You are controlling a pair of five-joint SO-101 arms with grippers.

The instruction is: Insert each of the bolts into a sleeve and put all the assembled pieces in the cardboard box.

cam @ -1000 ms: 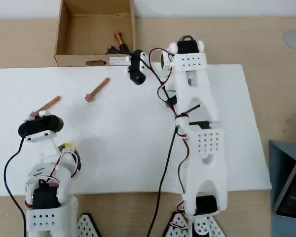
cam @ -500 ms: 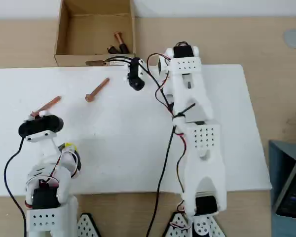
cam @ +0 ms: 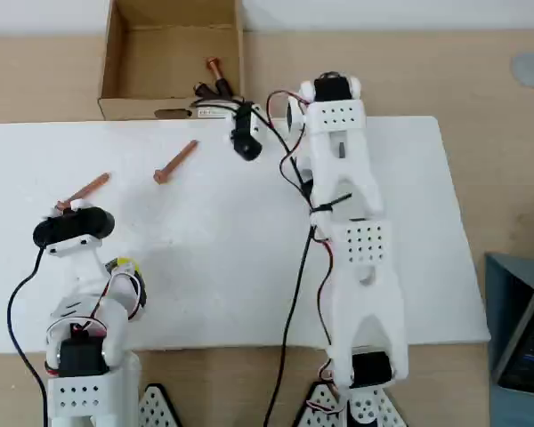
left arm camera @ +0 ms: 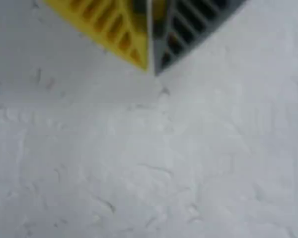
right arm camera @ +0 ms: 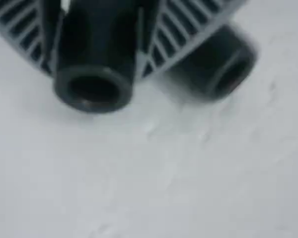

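the right gripper [right arm camera: 97, 59] has its grey ribbed fingers [right arm camera: 20, 22] clamped on either side of a black sleeve [right arm camera: 92, 89], a smooth, thick-walled tube whose long axis runs out along the fingers, its round open end facing away from the wrist. just beside it on the mat lies a second dark tube shape [right arm camera: 221, 67], too blurred to tell sleeve from shadow. in the high view this gripper sits over the far edge of the white, rough-grained foam mat [cam: 214, 258], just outside the front right corner of the cardboard box [cam: 111, 67]. inside that corner lies one assembled piece [cam: 215, 78], a copper bolt end pointing to the far wall, the black sleeve end to the near wall, and beside it a second black sleeve end. two bare copper bolts lie on the mat, both on a diagonal: one bolt [cam: 175, 162] with its wider head at the near-left end, the other bolt [cam: 89, 188] parallel, its near end right at the left arm's tip. the left gripper [left arm camera: 151, 67] has one yellow and one grey finger pressed together at the tips, holding nothing, close above the mat. the mat covers a wooden tabletop [cam: 498, 160].
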